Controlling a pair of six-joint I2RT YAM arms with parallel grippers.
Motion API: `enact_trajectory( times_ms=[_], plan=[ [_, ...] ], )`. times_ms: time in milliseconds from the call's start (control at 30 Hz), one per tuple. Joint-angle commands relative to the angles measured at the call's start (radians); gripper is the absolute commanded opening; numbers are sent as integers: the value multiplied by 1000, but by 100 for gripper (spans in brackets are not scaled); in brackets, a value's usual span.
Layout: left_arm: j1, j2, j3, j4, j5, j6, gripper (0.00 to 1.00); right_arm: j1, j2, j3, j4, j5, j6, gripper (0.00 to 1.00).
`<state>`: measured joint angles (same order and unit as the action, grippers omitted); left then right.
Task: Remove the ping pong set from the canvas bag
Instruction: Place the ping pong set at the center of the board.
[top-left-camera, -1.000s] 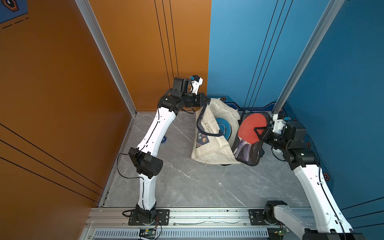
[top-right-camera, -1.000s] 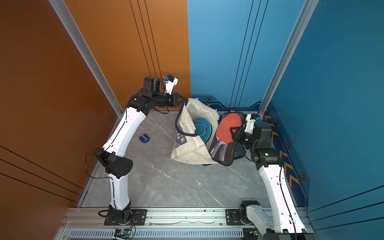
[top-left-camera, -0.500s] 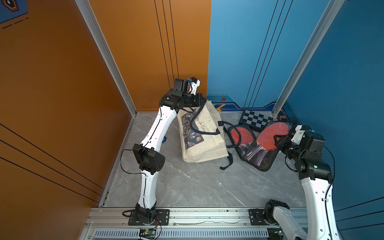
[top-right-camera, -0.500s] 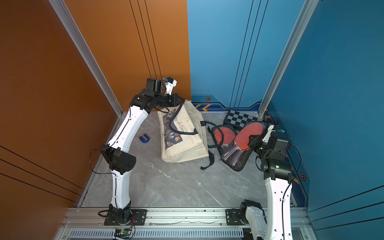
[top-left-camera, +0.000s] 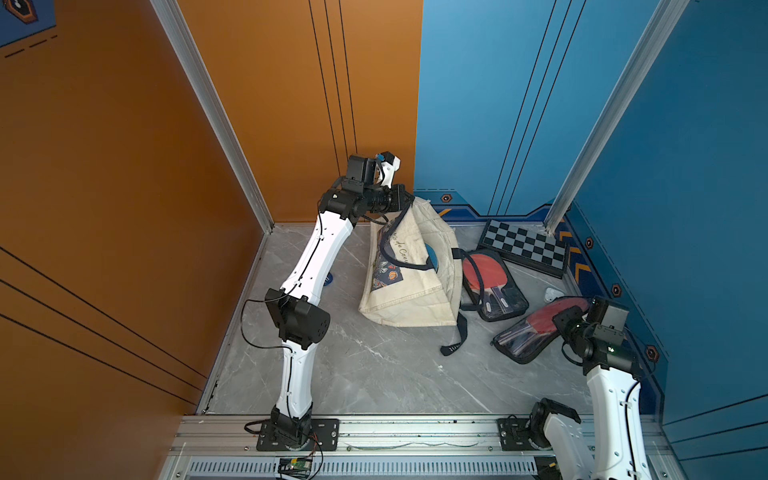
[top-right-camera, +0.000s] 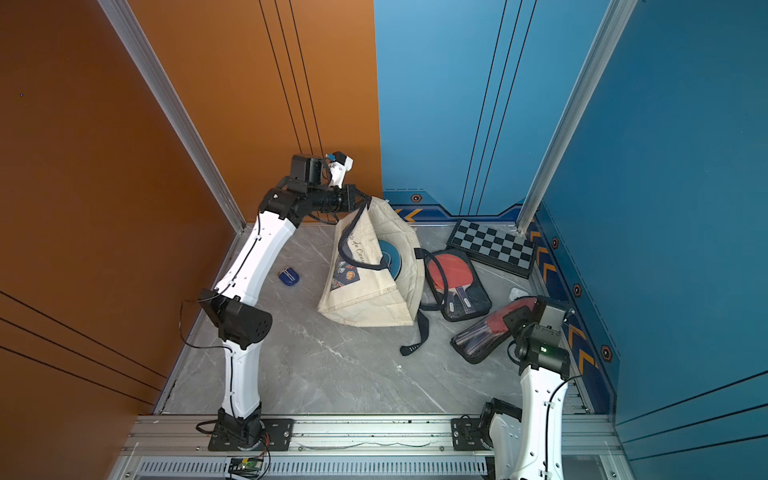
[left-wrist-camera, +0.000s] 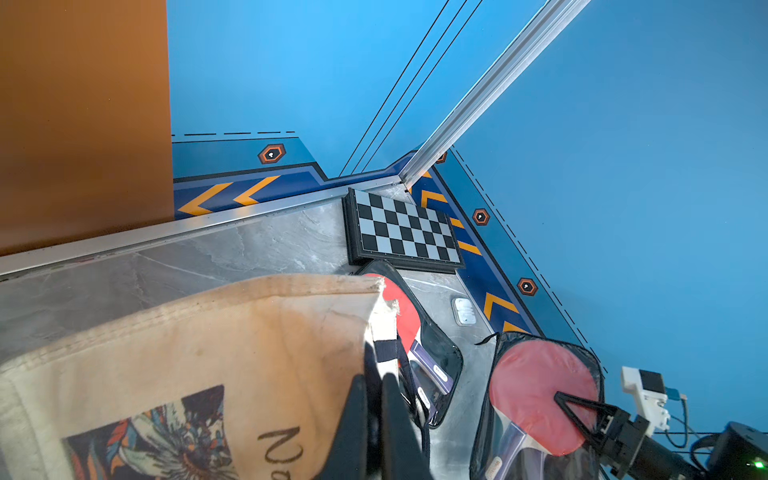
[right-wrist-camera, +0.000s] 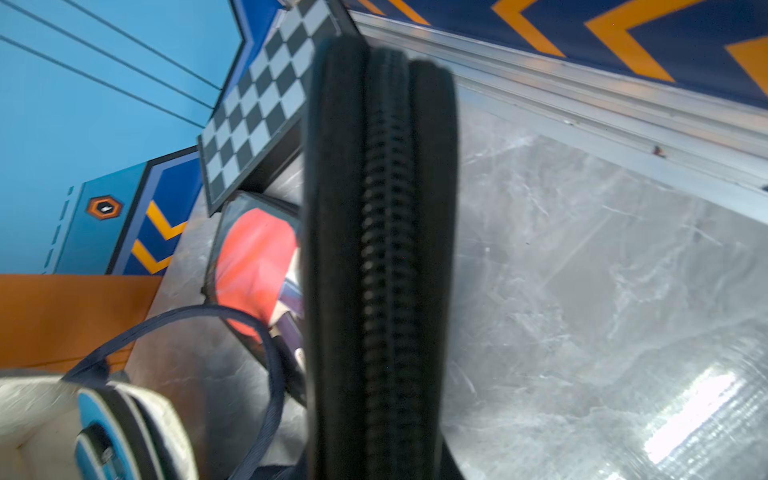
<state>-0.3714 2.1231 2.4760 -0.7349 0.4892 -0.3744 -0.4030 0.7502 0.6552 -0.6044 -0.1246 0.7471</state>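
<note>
- Bag: stands on my desk, mouth toward my right arm; my left tool is clamped on its top edge by a navy strap.
- Blue case: inside the bag mouth.
- Loose pouch: flat on the desk between bag and board.
- Held pouch: my right tool is clamped on its paddle end; it sits tilted, that end raised.

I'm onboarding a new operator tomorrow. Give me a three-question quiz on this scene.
1. True or false: the blue case is already out of the canvas bag.
2. What does the right gripper hold? A) the bag B) a paddle pouch C) nothing
3. How many paddle pouches are outside the bag?
Key: 1 false; 2 B; 3 two, counting the second pouch beside the bag.
</note>
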Motion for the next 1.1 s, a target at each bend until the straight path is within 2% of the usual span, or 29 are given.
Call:
enact_trajectory(
  times_ms=[0,167,400,500,567,667,900,1067],
  plan=[
    [4,-22,36,109,45,-21,0,-12,-31,-67,110,45,64,3],
    [2,-25,20,130,57,-27,0,-14,0,-137,181,30,92,6],
    [-6,-22,-4,165,64,-41,0,-14,183,-162,267,-62,116,15],
    [-10,-15,-2,169,66,-43,0,-14,240,-172,291,-85,113,32],
    [-12,-9,3,169,69,-47,0,-13,277,-171,291,-105,102,52],
    [-19,-6,6,170,68,-47,0,-5,310,-176,297,-107,95,69],
    [-26,1,6,181,66,-52,0,-4,409,-185,389,-165,100,76],
    [-36,12,9,185,64,-57,0,18,517,-136,335,-172,34,81]
  ],
)
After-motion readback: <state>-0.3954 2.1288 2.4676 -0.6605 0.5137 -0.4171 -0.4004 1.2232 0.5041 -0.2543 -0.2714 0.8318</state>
